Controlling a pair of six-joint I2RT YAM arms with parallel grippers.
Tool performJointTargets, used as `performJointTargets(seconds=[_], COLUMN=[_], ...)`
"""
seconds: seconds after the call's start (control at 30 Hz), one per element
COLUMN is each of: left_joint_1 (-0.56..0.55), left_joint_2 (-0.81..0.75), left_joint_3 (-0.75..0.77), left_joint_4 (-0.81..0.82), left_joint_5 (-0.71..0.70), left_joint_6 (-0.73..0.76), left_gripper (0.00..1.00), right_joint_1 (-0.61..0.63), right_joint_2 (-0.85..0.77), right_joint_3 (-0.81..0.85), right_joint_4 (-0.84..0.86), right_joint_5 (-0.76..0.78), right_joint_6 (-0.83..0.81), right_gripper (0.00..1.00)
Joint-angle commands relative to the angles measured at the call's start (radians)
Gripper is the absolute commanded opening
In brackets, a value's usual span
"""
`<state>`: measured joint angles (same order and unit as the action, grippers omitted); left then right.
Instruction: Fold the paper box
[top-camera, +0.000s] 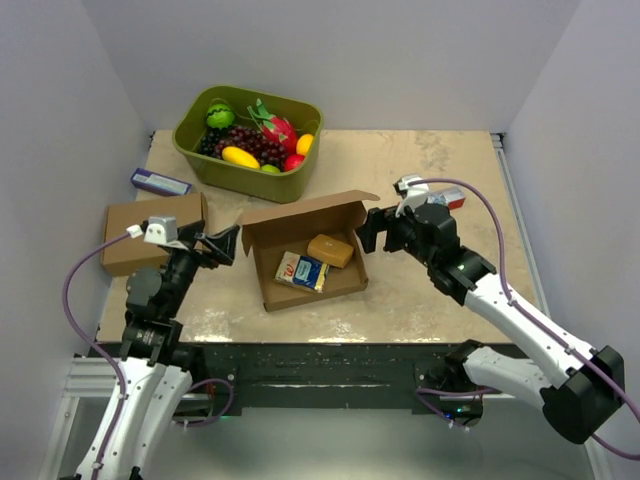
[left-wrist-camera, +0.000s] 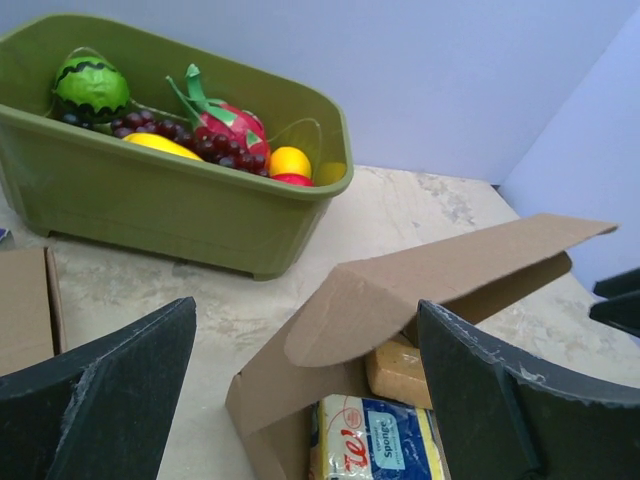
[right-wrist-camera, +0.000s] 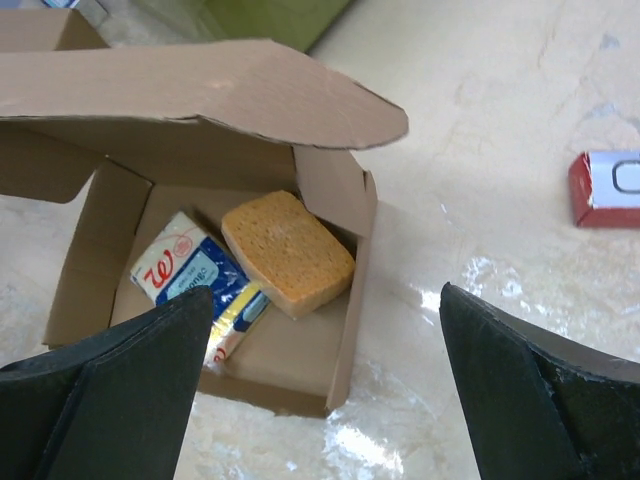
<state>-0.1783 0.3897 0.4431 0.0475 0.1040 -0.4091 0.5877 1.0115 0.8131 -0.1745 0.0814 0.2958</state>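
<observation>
Pale marbled table (top-camera: 430, 290) between plain white walls fills the overhead view, and the paper box (top-camera: 300, 213) sits at its middle, between the two arms, where either can reach a side. Its tray is already formed and holds an orange sponge (top-camera: 330, 250) and a packaged sponge (top-camera: 302, 271). The hinged lid stands half raised over the far edge, so closing it looks like the step in hand. The left end effector (top-camera: 222, 243) hovers just beside the box's left wall and the right end effector (top-camera: 368, 230) just beside its right wall. Both are spread wide and hold nothing, probably so each can tuck a side flap. A green tub (top-camera: 245, 178) of fruit and a second cardboard box (top-camera: 150, 228) lie away from the work. From the left wrist, the open fingers (left-wrist-camera: 110, 400) frame the lid's curved side flap, which hangs outside the tray and would need guiding inside. From the right wrist, the matching flap juts out above the tray's corner, the sponges lie low enough for the lid to pass, and a small red carton (right-wrist-camera: 600, 190) rests well apart on the table.
</observation>
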Motion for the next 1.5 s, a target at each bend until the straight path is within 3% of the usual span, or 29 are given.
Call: performJointTargets(seconds=[0.0, 0.07, 0.27, 0.4, 0.77, 1.0, 1.1, 1.27, 1.47], left_joint_1=[-0.001, -0.001, -0.001, -0.001, -0.006, -0.07, -0.114, -0.17, -0.237], left_joint_2=[-0.054, -0.078, -0.078, -0.055, 0.076, 0.218, 0.262, 0.35, 0.419], left_joint_3=[-0.011, -0.017, -0.023, -0.032, -0.09, -0.118, -0.104, -0.087, -0.066], left_joint_4=[-0.011, -0.037, -0.161, -0.161, 0.044, 0.199, 0.236, 0.267, 0.298], left_joint_5=[0.098, 0.121, 0.021, 0.019, 0.105, 0.112, 0.065, 0.017, -0.056], left_joint_6=[-0.01, -0.022, -0.039, -0.051, -0.068, -0.068, -0.045, -0.046, -0.059], left_gripper=[0.96, 0.95, 0.91, 0.88, 0.75, 0.66, 0.61, 0.38, 0.29], right_joint_1=[-0.017, -0.023, -0.037, -0.038, -0.037, -0.037, -0.037, -0.031, -0.012], right_joint_2=[0.001, 0.013, 0.045, 0.073, 0.113, 0.156, 0.167, 0.185, 0.194], right_joint_3=[-0.046, -0.063, -0.124, -0.118, -0.132, -0.152, -0.152, -0.153, -0.16], right_joint_4=[0.171, 0.234, 0.387, 0.428, 0.521, 0.61, 0.627, 0.652, 0.673], right_joint_5=[-0.058, -0.065, -0.068, -0.08, -0.08, -0.135, -0.147, -0.16, -0.151], right_joint_6=[-0.083, -0.09, -0.119, -0.135, -0.139, -0.112, -0.104, -0.092, -0.08], right_gripper=[0.97, 0.94, 0.85, 0.79, 0.7, 0.52, 0.43, 0.32, 0.17])
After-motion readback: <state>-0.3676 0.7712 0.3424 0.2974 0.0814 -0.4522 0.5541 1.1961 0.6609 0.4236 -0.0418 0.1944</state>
